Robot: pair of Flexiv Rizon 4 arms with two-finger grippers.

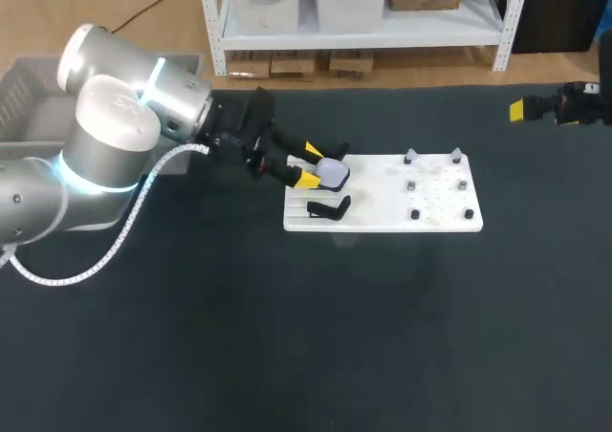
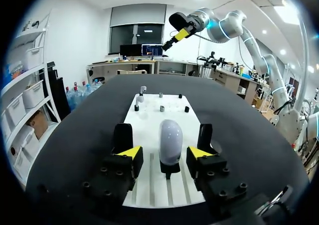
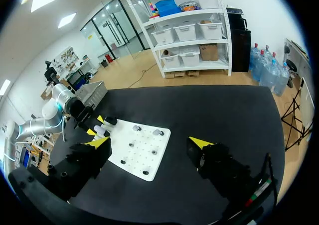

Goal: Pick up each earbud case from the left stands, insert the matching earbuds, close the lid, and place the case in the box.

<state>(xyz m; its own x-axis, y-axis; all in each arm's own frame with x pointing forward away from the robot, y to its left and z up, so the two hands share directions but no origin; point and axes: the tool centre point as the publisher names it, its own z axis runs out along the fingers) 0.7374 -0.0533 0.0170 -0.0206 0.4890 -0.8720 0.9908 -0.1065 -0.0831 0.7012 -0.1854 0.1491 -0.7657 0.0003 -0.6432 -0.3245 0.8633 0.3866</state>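
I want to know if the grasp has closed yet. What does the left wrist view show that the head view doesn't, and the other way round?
Only the left wrist view: gaps between the pale rounded earbud case and both yellow fingertips of the left end effector, so it is open, and the case upright on its black stand. Only the head view: the grey plastic box at the table's left and an empty black stand beside the case. Both: the white pegboard, the case and the right end effector.
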